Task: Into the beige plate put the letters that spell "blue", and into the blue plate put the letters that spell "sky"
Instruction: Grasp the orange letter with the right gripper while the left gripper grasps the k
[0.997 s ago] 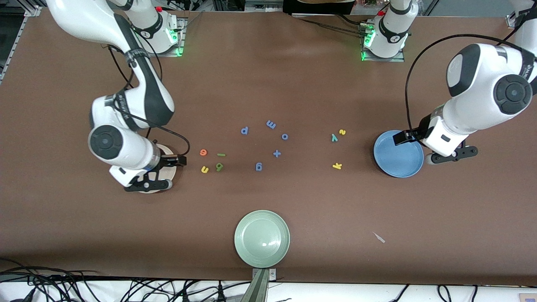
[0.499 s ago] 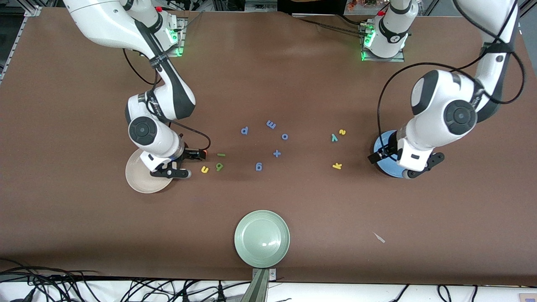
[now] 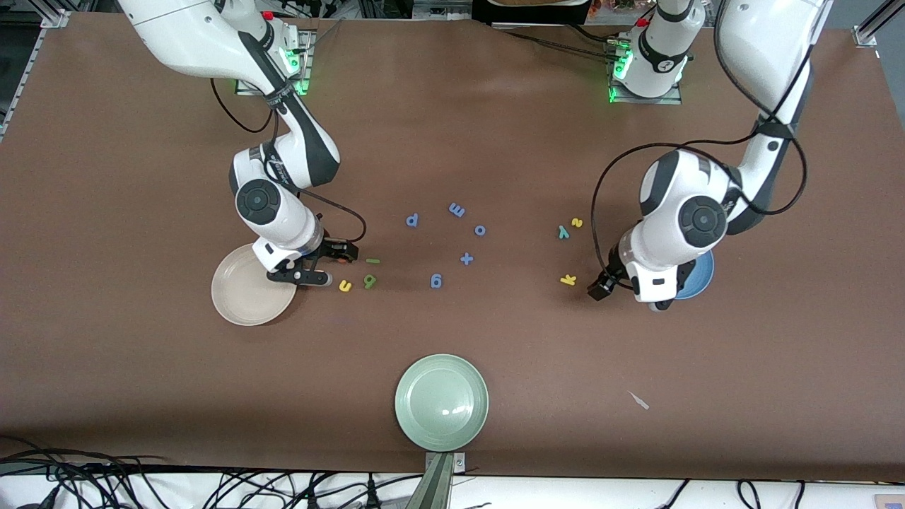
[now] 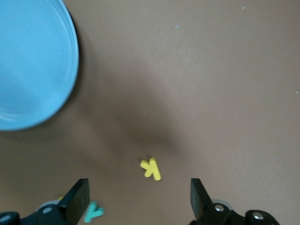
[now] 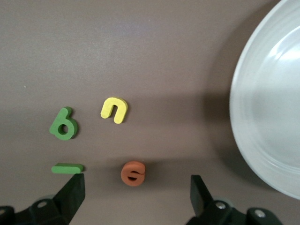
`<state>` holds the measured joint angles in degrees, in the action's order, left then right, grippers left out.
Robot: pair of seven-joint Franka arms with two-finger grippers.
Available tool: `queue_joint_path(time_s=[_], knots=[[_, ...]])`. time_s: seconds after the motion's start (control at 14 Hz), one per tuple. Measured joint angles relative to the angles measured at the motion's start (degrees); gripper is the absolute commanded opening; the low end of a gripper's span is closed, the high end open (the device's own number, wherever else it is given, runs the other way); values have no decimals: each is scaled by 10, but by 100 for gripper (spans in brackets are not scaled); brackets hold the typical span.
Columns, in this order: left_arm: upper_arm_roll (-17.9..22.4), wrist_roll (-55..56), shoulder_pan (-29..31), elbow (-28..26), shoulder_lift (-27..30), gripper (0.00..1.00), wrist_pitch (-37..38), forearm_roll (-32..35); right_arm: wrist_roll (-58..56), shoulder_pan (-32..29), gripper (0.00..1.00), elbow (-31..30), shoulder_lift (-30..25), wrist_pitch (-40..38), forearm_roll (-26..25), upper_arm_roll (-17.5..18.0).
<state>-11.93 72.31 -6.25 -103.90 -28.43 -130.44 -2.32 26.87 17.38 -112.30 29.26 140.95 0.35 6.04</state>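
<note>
Left end effector newly over yellow k.

A matt brown table surface is noted; the round pale green plate and round blue plate appear glossy.

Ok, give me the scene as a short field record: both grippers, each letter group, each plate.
left gripper: open, over the table above the yellow k
right gripper: open, above the orange e
blue letters: e, green l, yellow u, green b, all on the table
sky letters: k, teal y, yellow s, all on the table
beige plate: empty
blue plate: no letters seen
</note>
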Motion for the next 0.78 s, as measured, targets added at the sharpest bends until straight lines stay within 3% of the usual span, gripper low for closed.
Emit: queue_joint_path(time_s=[0.21, 0.43, 0.57, 0.78], knots=[[1, 73, -14, 1, -35, 90, -30, 7, 4, 9, 99, -13, 13, 36, 0, 0], [1, 173, -27, 10, -66, 81, -43, 89, 12, 17, 99, -26, 27, 69, 0, 0], [1, 200, -29, 14, -81, 75, -44, 107, 13, 18, 96, -30, 28, 74, -2, 0], [3, 211, -28, 17, -93, 75, -48, 107, 13, 18, 86, -32, 28, 75, -18, -5]])
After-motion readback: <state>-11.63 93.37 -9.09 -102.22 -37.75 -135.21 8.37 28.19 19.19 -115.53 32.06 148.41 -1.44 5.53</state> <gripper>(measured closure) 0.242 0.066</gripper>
